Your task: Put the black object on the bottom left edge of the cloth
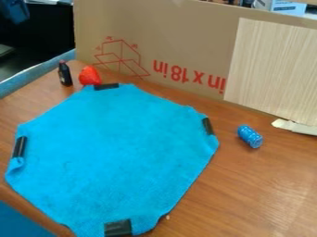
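Black tape [117,227] likely pins your cloth [111,152] against bunching — the black bottle [65,74], probably your target, stands beyond it. You can't tell the gripper's opening or hold.

A makeshift lab-like setup: cloth [114,148] taped to table [266,185], cardboard [180,32] behind.

A small, glossy black bottle-shaped object [65,75] with what looks like a dark reddish cap stands upright on the brown wooden worktop [248,194], near but apart from the upper left edge of the bright blue, many-sided fabric cloth [111,152], which lies spread out, lightly rumpled.
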